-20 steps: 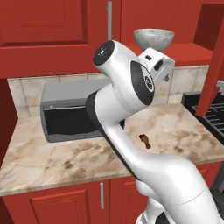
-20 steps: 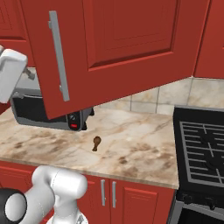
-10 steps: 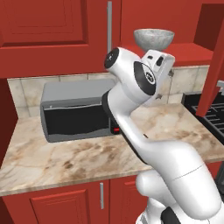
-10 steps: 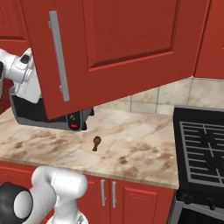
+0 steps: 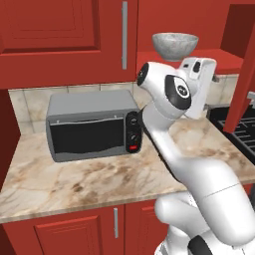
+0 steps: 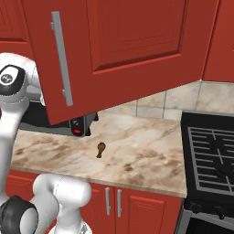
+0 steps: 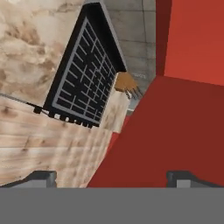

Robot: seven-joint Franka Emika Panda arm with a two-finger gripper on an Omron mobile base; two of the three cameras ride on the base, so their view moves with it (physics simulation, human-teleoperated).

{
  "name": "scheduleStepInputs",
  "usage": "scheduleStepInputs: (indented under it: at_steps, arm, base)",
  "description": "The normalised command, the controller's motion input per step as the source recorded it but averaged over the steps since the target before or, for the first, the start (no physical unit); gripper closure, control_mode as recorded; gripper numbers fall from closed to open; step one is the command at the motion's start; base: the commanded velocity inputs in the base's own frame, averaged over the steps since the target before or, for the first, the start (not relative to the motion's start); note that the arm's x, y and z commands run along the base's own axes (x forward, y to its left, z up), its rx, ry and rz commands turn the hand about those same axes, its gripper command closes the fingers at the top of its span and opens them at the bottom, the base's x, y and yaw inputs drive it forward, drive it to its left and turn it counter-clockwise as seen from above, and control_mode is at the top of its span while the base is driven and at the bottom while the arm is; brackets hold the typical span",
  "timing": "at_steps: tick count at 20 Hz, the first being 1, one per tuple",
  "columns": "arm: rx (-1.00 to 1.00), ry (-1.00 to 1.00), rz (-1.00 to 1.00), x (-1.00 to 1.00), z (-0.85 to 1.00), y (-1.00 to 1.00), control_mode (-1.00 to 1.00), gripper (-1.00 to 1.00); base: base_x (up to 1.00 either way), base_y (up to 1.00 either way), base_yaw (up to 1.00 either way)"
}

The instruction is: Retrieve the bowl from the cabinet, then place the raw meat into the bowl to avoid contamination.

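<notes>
Up high, bowl [image 5: 175, 46] on cabinet [image 5: 234, 64] shelf; raw meat [image 6: 100, 148] on counter (small); fingers [image 7: 111, 178] spread wide, empty.

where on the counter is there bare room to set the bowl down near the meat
The widest bare marble lies between the raw meat and the stove, running back to the tiled wall. Another free strip runs along the counter edge in front of the toaster oven. It is crowded by the oven's right end, under the open cabinet door.
</notes>
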Motion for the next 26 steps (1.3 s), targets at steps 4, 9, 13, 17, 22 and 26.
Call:
scheduleStepInputs:
  at_steps: [4,9,13,17,22,26]
  arm:
    - [-0.08,0.0,-0.12,-0.56,0.0,-0.6,-1.0,-1.0]
    - [-0.05,-0.04,-0.06,-0.84,0.02,-0.57,-1.0,-1.0]
    - [-0.04,-0.07,-0.04,-0.9,0.0,-0.61,-1.0,-1.0]
    - [-0.02,-0.07,-0.04,-0.86,0.07,-0.65,-1.0,-1.0]
    - [-0.02,-0.04,-0.02,-0.55,0.0,-0.66,-1.0,-1.0]
    - [-0.02,-0.05,0.01,-0.13,-0.1,-0.5,-1.0,-1.0]
  base:
    - [0.0,0.0,0.0]
    - [0.0,0.0,0.0]
    - [0.0,0.0,0.0]
    - [0.0,0.0,0.0]
    - [0.0,0.0,0.0]
    - [0.0,0.0,0.0]
